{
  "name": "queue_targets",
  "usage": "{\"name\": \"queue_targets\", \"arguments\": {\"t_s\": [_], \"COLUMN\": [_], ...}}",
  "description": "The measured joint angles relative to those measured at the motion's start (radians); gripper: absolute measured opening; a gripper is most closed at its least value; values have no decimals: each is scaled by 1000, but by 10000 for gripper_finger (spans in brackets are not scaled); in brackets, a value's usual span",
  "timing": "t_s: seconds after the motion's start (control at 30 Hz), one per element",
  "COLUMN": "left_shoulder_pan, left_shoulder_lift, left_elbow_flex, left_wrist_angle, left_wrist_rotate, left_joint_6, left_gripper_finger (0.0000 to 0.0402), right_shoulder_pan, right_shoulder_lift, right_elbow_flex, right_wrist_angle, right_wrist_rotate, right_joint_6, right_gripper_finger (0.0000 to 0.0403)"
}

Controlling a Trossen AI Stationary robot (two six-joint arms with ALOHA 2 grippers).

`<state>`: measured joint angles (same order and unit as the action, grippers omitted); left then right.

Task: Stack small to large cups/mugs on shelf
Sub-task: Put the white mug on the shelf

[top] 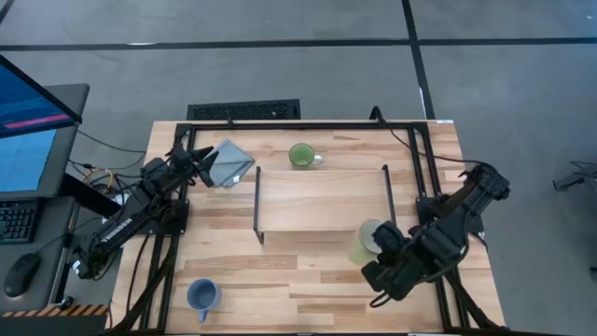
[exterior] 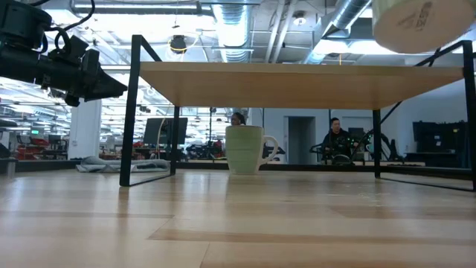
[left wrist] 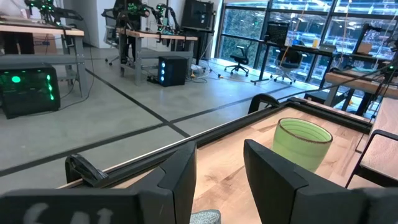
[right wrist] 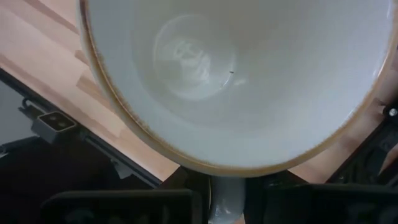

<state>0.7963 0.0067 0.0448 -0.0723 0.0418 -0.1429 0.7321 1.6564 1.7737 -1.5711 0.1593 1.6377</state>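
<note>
Right hand (top: 375,245) grasps the glossy pale green ceramic mug (top: 365,241) by its handle, raised over the shelf's near right corner.

The low light-wood shelf board (top: 317,201) stands on thin black wire legs on the plank bench (top: 280,280). A green glazed mug (top: 301,155) sits behind it, a blue mug (top: 202,296) at the bench's near left. The left hand (top: 199,161), released, hovers over a folded grey cloth (top: 229,163).

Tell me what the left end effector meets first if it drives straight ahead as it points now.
Likely the green mug: it stands ahead of the open left end effector, slightly off-centre, so a near miss is possible.
</note>
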Motion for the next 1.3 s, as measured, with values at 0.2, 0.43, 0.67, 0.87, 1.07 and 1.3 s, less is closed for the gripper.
{"name": "queue_targets", "arguments": {"t_s": [0.2, 0.43, 0.67, 0.87, 1.07, 1.3], "left_shoulder_pan": [0, 0, 0, 0, 0, 0], "left_shoulder_lift": [0, 0, 0, 0, 0, 0], "left_elbow_flex": [0, 0, 0, 0, 0, 0], "left_wrist_angle": [0, 0, 0, 0, 0, 0], "left_wrist_rotate": [0, 0, 0, 0, 0, 0], "left_joint_6": [0, 0, 0, 0, 10, 10], "left_gripper_finger": [125, 125, 125, 125, 125, 125], "right_shoulder_pan": [-48, -113, -203, -290, -379, -461], "right_shoulder_lift": [-30, -80, -95, -95, -94, -94], "right_elbow_flex": [0, 0, 0, -20, -46, -46], "right_wrist_angle": [-1, -1, -1, 1, -1, 0], "right_wrist_rotate": [4, 35, 53, 46, 20, 22], "right_joint_6": [-101, -197, -300, -366, -442, -403], "right_gripper_finger": [65, 65, 65, 65, 65, 65]}}
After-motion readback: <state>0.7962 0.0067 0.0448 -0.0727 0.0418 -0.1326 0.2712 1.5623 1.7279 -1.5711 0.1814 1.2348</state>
